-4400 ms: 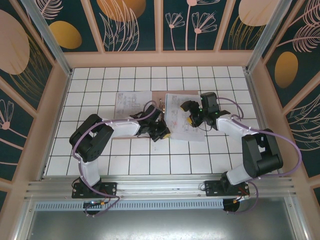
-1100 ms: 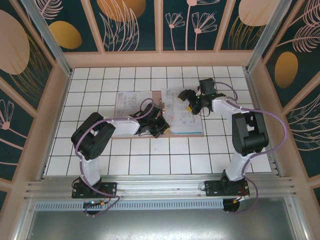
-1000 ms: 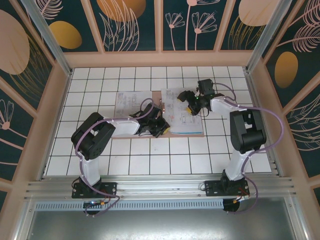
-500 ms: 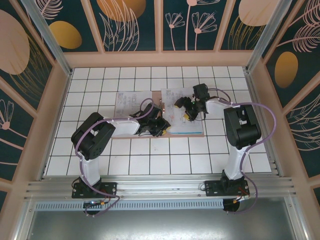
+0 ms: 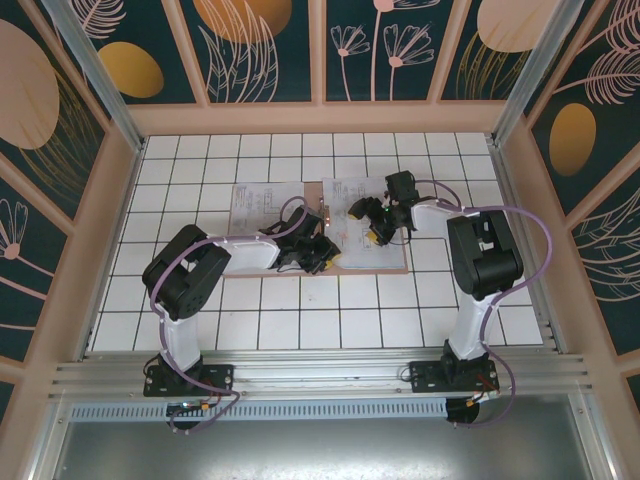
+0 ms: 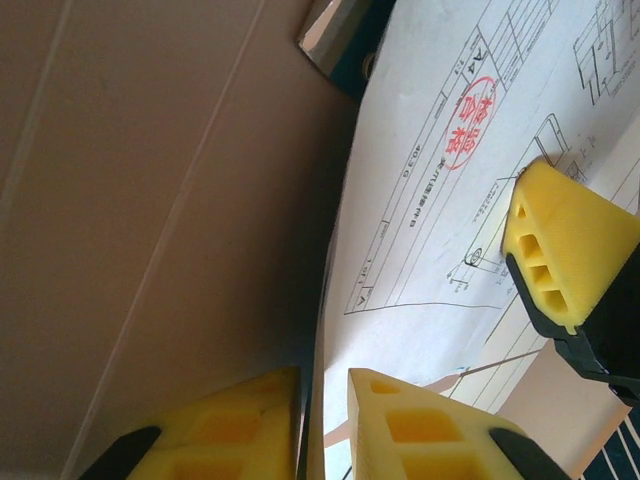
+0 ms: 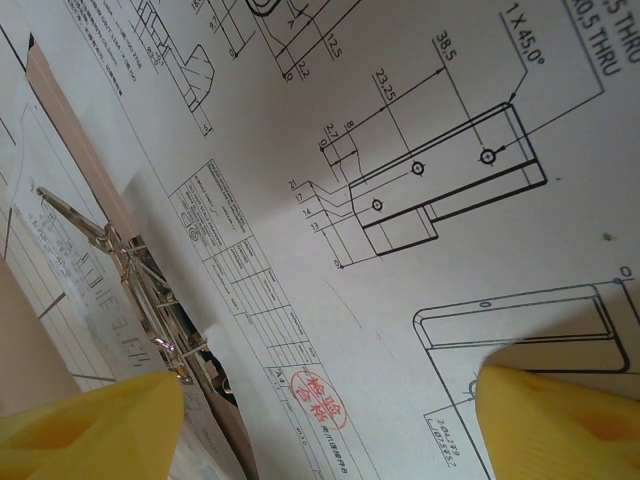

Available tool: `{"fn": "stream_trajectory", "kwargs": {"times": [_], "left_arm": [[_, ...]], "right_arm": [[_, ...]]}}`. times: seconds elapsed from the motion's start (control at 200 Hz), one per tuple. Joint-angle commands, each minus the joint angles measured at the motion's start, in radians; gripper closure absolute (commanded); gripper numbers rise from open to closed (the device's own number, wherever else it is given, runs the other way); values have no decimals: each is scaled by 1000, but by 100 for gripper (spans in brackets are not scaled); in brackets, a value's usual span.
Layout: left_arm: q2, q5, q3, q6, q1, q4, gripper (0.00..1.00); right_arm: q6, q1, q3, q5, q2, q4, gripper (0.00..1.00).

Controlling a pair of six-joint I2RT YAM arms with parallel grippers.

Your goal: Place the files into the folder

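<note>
**A sheet (image 5: 342,228) lies on the folder (image 5: 392,258), mid-surface (image 5: 300,320).**
A second sheet (image 5: 262,205) lies just left of it, equally far back.

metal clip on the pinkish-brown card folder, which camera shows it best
Right wrist: the silver metal clip shows its wire arms close up. Left wrist catches one shiny corner. Top external shows a tiny glint.

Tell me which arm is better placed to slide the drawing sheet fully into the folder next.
Right, probably. The right gripper is open with its fingers spread over the drawing sheet lying on the folder. The left gripper is at the drawing sheet's edge, so it looks busy there.
</note>
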Motion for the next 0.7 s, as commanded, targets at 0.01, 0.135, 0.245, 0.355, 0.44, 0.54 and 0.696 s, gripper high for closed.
{"fn": "stream_trajectory", "kwargs": {"times": [0.01, 0.135, 0.245, 0.355, 0.44, 0.54, 0.696], "left_arm": [[2, -20, 19, 13, 3, -33, 79], [-4, -22, 19, 14, 3, -44, 76], [-22, -35, 18, 17, 4, -67, 61], [-44, -46, 21, 22, 3, -93, 45], [-58, -44, 24, 24, 3, -109, 36], [-77, -46, 30, 27, 4, -135, 28], [-112, -48, 33, 31, 3, -180, 20]], "right_arm": [[7, 16, -2, 6, -24, -39, 22], [3, 15, -1, 13, -37, -46, 22], [-4, 16, 12, 10, -39, -48, 21], [-21, 16, 35, -2, -35, -52, 22], [-35, 17, 55, 0, -39, -68, 21], [-51, 17, 79, 2, -44, -83, 21], [-71, 19, 119, -4, -52, -103, 20]]}}
